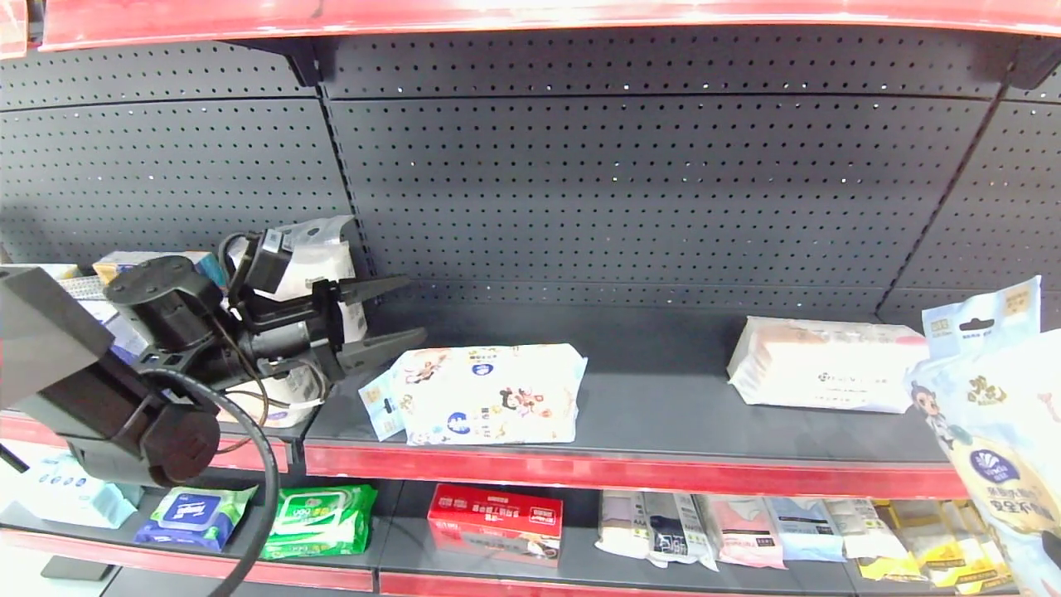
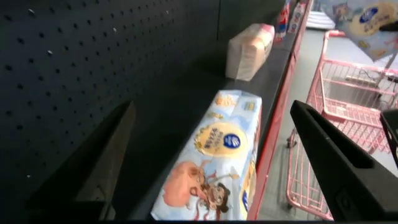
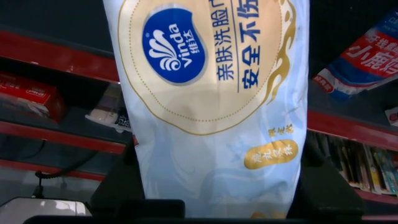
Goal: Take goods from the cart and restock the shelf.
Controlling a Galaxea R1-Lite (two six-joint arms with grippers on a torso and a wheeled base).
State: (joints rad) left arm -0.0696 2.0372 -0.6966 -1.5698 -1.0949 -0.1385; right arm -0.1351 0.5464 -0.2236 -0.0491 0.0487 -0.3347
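Closest in, a pale blue tissue bag hangs upright at the right edge, out in front of the shelf, clamped between the fingers of the right gripper. The dark shelf with its red lip spans the scene, and a pink cart stands in the aisle. On the shelf a cartoon-printed pack lies flat near the front, with a white wipes pack well apart to its right. The left gripper hovers just beside the cartoon-printed pack, jaws spread, holding nothing.

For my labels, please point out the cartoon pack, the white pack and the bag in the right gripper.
cartoon pack (image 1: 489, 394), head view, its top face.
white pack (image 1: 821, 352), head view, its top face.
bag (image 3: 211, 93), right wrist view, its printed front.
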